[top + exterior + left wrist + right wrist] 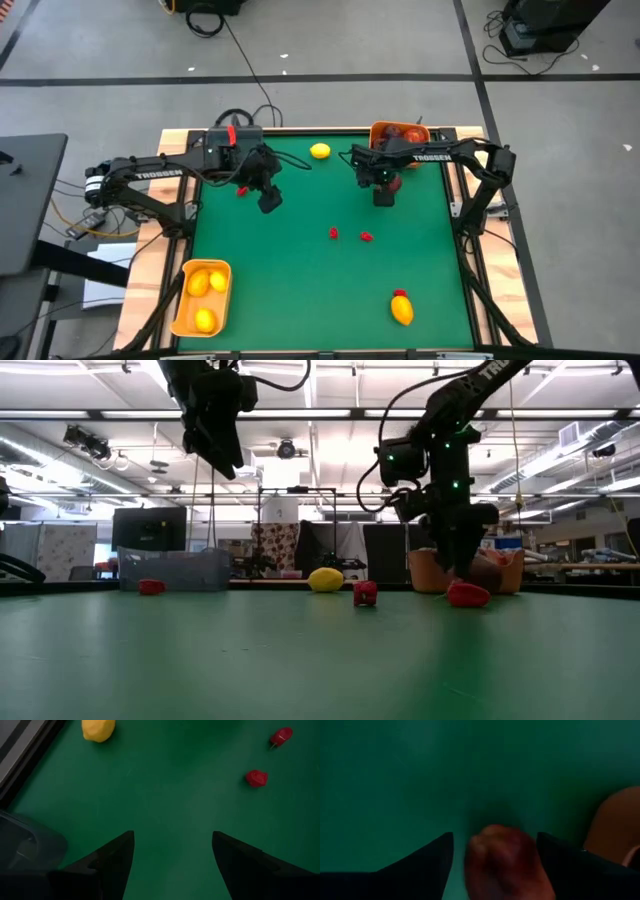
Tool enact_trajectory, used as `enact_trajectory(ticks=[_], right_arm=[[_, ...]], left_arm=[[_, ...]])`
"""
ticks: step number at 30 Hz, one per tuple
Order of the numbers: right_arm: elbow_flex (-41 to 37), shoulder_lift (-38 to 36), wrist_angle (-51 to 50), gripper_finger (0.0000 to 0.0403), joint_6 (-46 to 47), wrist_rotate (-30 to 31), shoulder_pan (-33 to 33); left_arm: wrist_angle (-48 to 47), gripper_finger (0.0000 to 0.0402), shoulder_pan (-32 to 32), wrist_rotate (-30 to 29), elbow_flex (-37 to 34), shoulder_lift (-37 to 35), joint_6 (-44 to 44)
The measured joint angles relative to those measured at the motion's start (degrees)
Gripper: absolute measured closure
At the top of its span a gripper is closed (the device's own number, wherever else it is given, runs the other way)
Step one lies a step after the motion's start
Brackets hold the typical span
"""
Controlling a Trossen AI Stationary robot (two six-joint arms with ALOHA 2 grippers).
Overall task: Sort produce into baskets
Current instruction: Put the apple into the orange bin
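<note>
Red fruit (pixel 502 857) between gaping right pincer (pixel 495 865) beside orange bin (pixel 400 134), left pincer (pixel 172 865) released over open mat (pixel 300 270).

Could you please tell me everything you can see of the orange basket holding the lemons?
The orange basket is a rounded-rectangular bin, plastic by its look, sitting upright at the table's near left corner in the high view, partly over the green mat's edge. It holds three yellow lemons, two side by side and one nearer the front. No gripper is near it.

Robotics lab: green-topped table (pixel 300 270), floor cables (pixel 250 70), ceiling strip lights (pixel 330 415), partitions (pixel 65 550).
</note>
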Motion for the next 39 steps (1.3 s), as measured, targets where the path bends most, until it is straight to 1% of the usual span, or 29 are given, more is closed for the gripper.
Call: enact_trajectory(ticks=[7, 17, 21, 25, 28, 31, 34, 39], right_arm=[[-0.64, 0.02, 0.00, 0.0195, 5.81, -0.23, 0.07], [-0.64, 0.02, 0.38, 0.0316, 13.72, -4.56, 0.17], [-0.64, 0.02, 2.31, 0.0359, 16.20, -7.67, 0.17], [-0.64, -0.02, 5.56, 0.0387, 20.23, -13.85, 0.75], [-0.64, -0.58, 8.69, 0.0390, 22.67, -15.80, 2.10], [-0.64, -1.94, 11.23, 0.0376, 23.25, -15.03, 3.48], [-0.64, -3.67, 11.58, 0.0348, 22.16, -13.45, 4.35], [-0.64, -8.27, 9.28, 0.0289, 21.55, -11.62, 4.61]], left_arm=[[3.54, 0.0129, -0.01, -0.06, 0.00, -0.01, 0.00], [3.98, 0.0129, 0.00, -0.10, 0.00, 0.00, 0.62], [4.13, 0.0129, -0.02, -0.54, 0.00, 0.00, 1.84], [6.00, 0.0129, -0.02, -4.43, 0.00, -0.01, 1.82], [8.52, 0.0129, -0.01, -5.06, 0.00, 0.00, 1.63], [10.92, 0.0128, -0.02, -5.08, 0.00, -0.01, 1.60], [10.46, 0.0129, 0.09, -5.11, 0.00, 0.00, 0.06], [5.30, 0.0129, 0.48, -5.06, 0.00, 0.00, -0.96]])
